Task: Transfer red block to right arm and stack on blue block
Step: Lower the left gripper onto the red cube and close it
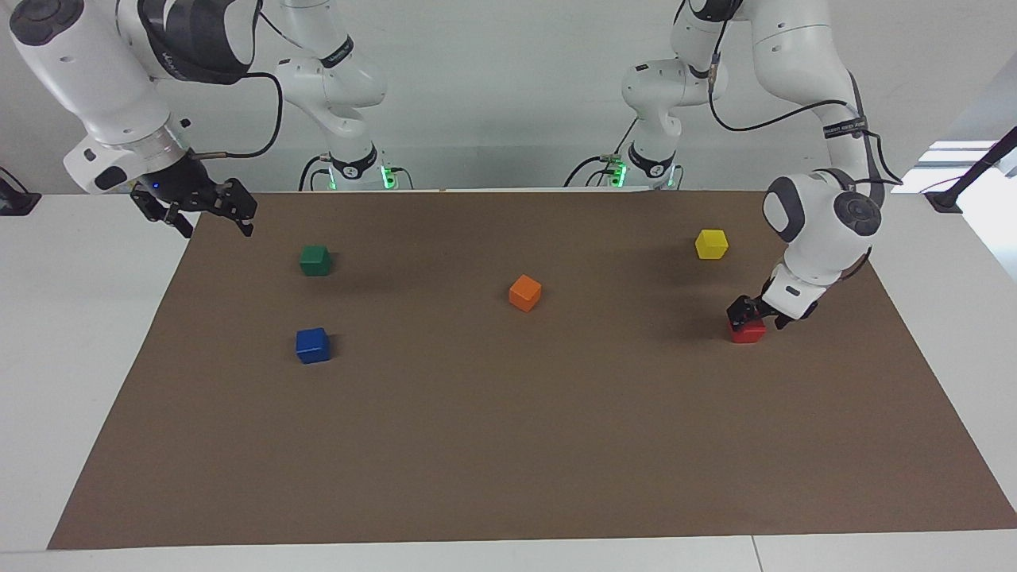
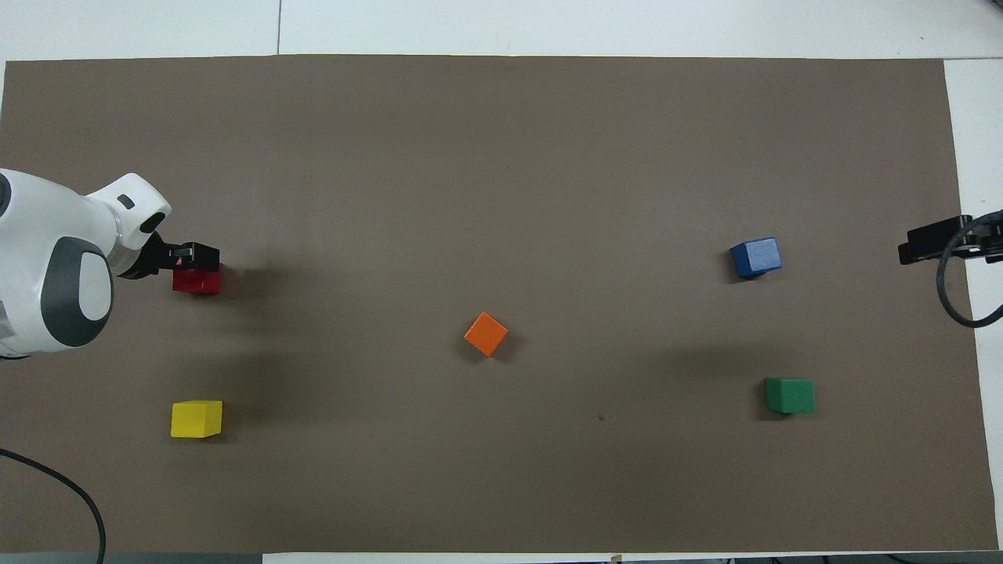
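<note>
Mat (image 1: pixel 508 445), brown, covers most of the white table (image 1: pixel 71 334); the overhead view cuts it off at the left and shows no arm bases, which only the facing view gives.

Arms come next. The left arm (image 1: pixel 822 230) bends down to the left arm's end of the mat; overhead only its white wrist (image 2: pixel 55 266) shows, cut by the frame edge. The right arm (image 1: pixel 103 87) hangs over the mat's edge at its own end, waiting, and the overhead view catches only its black tip.

The left gripper (image 1: pixel 755 315) sits low on the red block (image 1: pixel 748 331), jaws wide, one finger on each side of it as far as the facing view tells; whether the pads touch the block I cannot tell. Overhead, the gripper (image 2: pixel 190 257) hides the block's upper part, and only a red strip (image 2: pixel 196 283) shows beneath it. The block rests on the mat, farther from the robots than the yellow block (image 1: pixel 711 244).

The right gripper (image 1: pixel 210 213) stands open in the facing view, holding nothing; overhead (image 2: pixel 932 241) its fingers cannot be made out.

The blue block (image 1: pixel 313 345) lies toward the right arm's end, well apart from the red one, farther from the robots than the green block (image 1: pixel 315 260). The orange block (image 1: pixel 525 292) sits mid-mat, turned cornerwise, which is plainer overhead (image 2: pixel 486 334).
</note>
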`<state>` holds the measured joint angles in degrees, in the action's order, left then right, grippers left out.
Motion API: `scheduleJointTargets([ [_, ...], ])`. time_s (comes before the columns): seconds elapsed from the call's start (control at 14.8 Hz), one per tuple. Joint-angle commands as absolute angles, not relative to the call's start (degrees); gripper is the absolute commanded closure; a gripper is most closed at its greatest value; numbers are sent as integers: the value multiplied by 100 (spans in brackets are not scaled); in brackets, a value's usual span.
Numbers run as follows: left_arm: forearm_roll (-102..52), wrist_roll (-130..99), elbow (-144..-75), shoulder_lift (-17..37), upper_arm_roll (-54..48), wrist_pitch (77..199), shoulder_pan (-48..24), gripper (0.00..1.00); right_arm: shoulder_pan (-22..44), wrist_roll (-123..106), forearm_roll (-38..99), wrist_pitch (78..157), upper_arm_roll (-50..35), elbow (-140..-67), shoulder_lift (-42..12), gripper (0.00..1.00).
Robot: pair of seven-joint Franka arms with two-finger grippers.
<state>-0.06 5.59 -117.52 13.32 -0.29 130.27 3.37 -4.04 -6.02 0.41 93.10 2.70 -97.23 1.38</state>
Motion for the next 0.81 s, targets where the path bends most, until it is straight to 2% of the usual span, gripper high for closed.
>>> scheduleJointTargets([
  [0.0, 26, 615, -11971, 1406, -9, 13429, 317, 0, -422, -501, 88, 9281, 237, -9852, 255, 0],
  [0.14, 26, 615, -11971, 1450, -9, 13465, 316, 0, -422, -501, 88, 9290, 237, -9861, 255, 0],
  [0.2, 26, 615, -11945, 1459, -9, 13447, 316, 10, -413, -492, 88, 9281, 229, -9861, 255, 0],
  [0.27, 26, 563, -11910, 1468, -9, 13412, 325, 35, -422, -518, 88, 9281, 229, -9861, 255, 0],
  [0.34, 18, 493, -11892, 1468, -9, 13386, 325, 64, -422, -510, 105, 9281, 229, -9861, 255, 0],
  [0.47, 18, 483, -11900, 1459, -9, 13342, 343, 100, -422, -536, 140, 9334, 220, -9861, 246, 0],
  [0.75, -9, 457, -11577, 1433, -9, 12764, 343, 100, -536, -562, 1745, 9334, 237, -9957, 220, 0],
])
